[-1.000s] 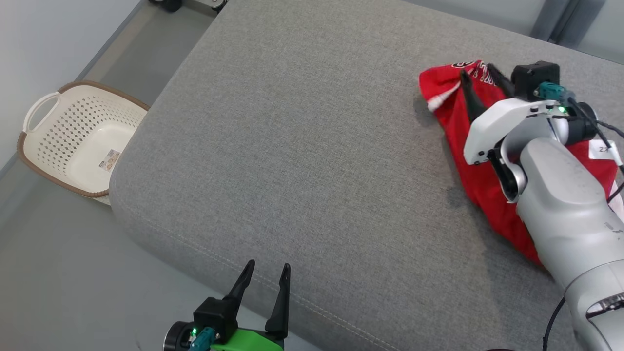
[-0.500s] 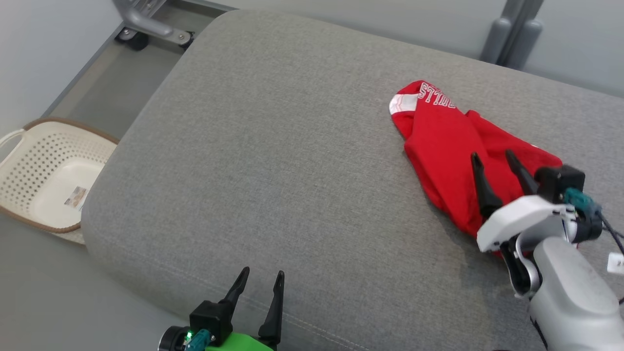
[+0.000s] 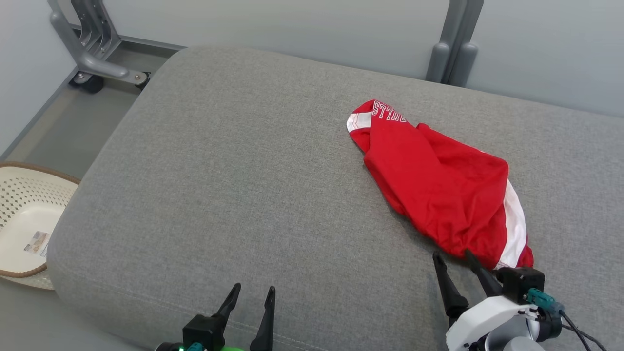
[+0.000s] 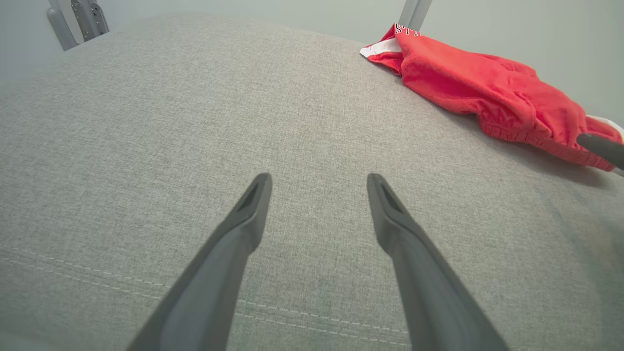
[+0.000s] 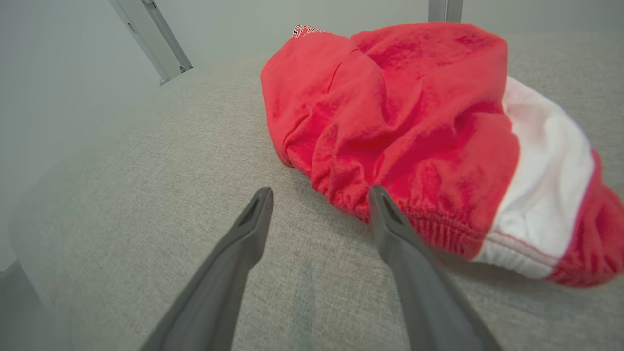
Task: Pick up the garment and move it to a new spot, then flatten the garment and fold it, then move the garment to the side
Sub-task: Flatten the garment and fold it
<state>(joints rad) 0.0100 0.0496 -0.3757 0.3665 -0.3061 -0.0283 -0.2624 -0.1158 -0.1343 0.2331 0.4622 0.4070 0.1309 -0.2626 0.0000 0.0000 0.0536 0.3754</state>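
A crumpled red garment (image 3: 438,190) with white trim and white lettering lies on the right half of the grey cushion (image 3: 234,185). It also shows at the upper right of the left wrist view as the garment (image 4: 482,92) and fills the upper middle of the right wrist view as the garment (image 5: 404,122). My right gripper (image 3: 453,257) stands open just in front of the garment's near elastic edge, holding nothing; its right fingertip (image 5: 378,195) sits at that hem. My left gripper (image 3: 253,292) is open over the cushion's front edge, far left of the garment.
A cream laundry basket (image 3: 24,229) with a brown rim stands on the floor at the left of the cushion. A grey wheeled metal frame (image 3: 92,53) is at the back left and a grey post (image 3: 453,44) behind the cushion. A pale wall runs behind.
The head camera has tilted and turned, shifting the whole picture. My right gripper has drawn back from over the garment to its near edge, leaving the garment lying uncovered. Left gripper stays open.
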